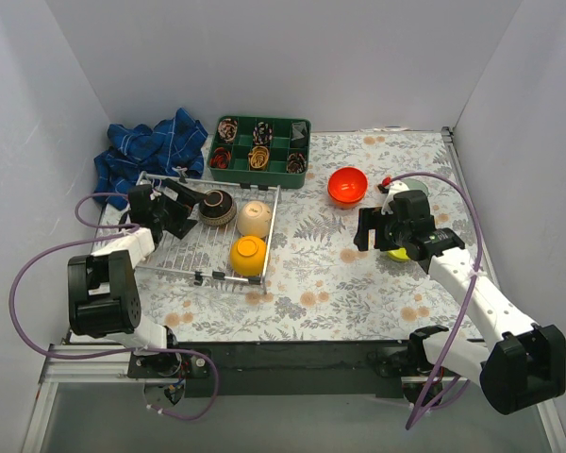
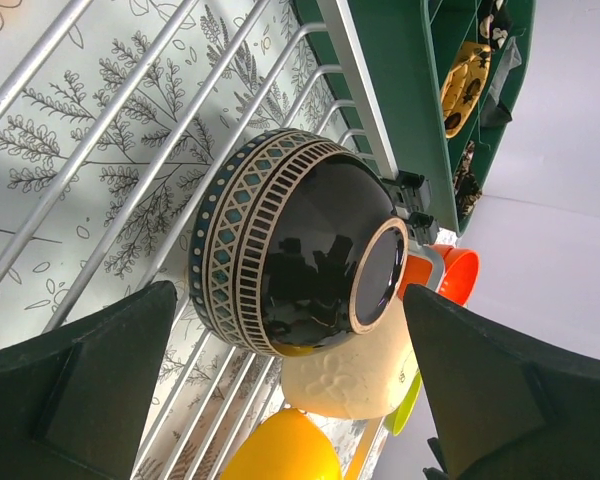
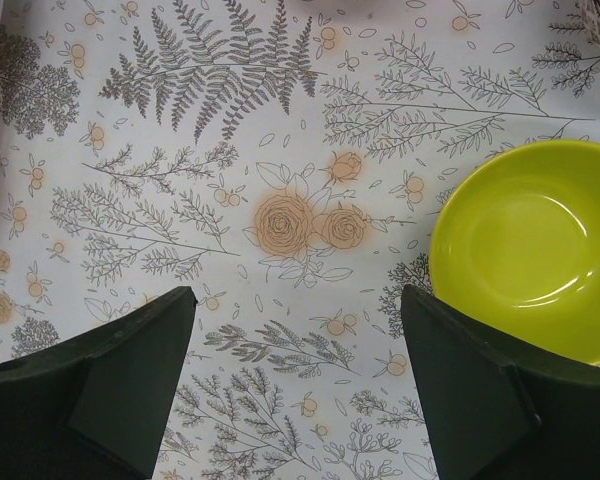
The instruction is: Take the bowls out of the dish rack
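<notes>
The white wire dish rack [image 1: 160, 264] holds three bowls: dark brown [image 1: 217, 208], beige [image 1: 254, 219] and yellow-orange [image 1: 248, 255]. My left gripper [image 1: 191, 209] is open and empty at the rack's far left. In the left wrist view [image 2: 288, 295] it faces the upturned dark brown bowl [image 2: 300, 250], apart from it, over the rack wires [image 2: 130, 130]. The beige bowl [image 2: 365, 375] and yellow-orange bowl [image 2: 280, 450] lie beyond. A red bowl [image 1: 347, 185] sits on the table. My right gripper [image 1: 373, 236] is open and empty [image 3: 298, 295] above the cloth, left of the lime green bowl [image 3: 525, 245].
A green compartment tray [image 1: 259, 151] with small items stands at the back, and a blue cloth [image 1: 151, 156] lies at the back left. A pale bowl [image 1: 412, 183] shows partly behind my right arm. White walls enclose the floral tablecloth [image 1: 311, 274].
</notes>
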`<state>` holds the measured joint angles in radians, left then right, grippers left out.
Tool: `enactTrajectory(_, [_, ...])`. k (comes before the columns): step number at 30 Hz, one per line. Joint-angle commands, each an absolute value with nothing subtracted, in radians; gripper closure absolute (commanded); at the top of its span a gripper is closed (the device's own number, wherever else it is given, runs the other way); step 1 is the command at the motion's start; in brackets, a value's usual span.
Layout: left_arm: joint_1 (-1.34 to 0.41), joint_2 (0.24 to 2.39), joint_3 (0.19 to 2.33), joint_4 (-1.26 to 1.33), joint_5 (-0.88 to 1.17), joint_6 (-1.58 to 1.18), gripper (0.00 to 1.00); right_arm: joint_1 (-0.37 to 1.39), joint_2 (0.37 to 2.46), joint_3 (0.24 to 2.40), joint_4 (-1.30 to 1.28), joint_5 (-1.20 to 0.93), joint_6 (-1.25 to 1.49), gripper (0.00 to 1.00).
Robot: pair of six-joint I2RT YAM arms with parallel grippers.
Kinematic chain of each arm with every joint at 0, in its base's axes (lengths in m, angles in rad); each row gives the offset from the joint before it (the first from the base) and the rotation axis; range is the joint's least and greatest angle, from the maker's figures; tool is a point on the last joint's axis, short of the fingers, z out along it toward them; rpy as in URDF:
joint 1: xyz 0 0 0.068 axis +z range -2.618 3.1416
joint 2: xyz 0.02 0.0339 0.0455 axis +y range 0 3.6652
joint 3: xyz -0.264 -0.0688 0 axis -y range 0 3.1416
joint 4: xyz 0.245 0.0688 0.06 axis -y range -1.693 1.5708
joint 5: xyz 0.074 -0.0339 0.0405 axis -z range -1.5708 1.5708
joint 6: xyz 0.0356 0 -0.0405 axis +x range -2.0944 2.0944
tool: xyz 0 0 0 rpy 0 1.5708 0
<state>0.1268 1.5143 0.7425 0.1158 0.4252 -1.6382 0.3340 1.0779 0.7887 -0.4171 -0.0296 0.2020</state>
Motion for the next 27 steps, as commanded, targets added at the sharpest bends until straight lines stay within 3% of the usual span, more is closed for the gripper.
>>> enactTrajectory(1, [0.126, 1.465, 0.784, 0.060, 0.408, -1.611, 0.02, 0.336, 1.081, 0.818, -0.411, -0.040, 0.186, 0.08])
enactTrajectory(27, [0.123, 1.614, 0.707, 0.195, 0.445, -1.644, 0.02, 0.336, 1.074, 0.784, -0.413, -0.077, 0.204, 0.09])
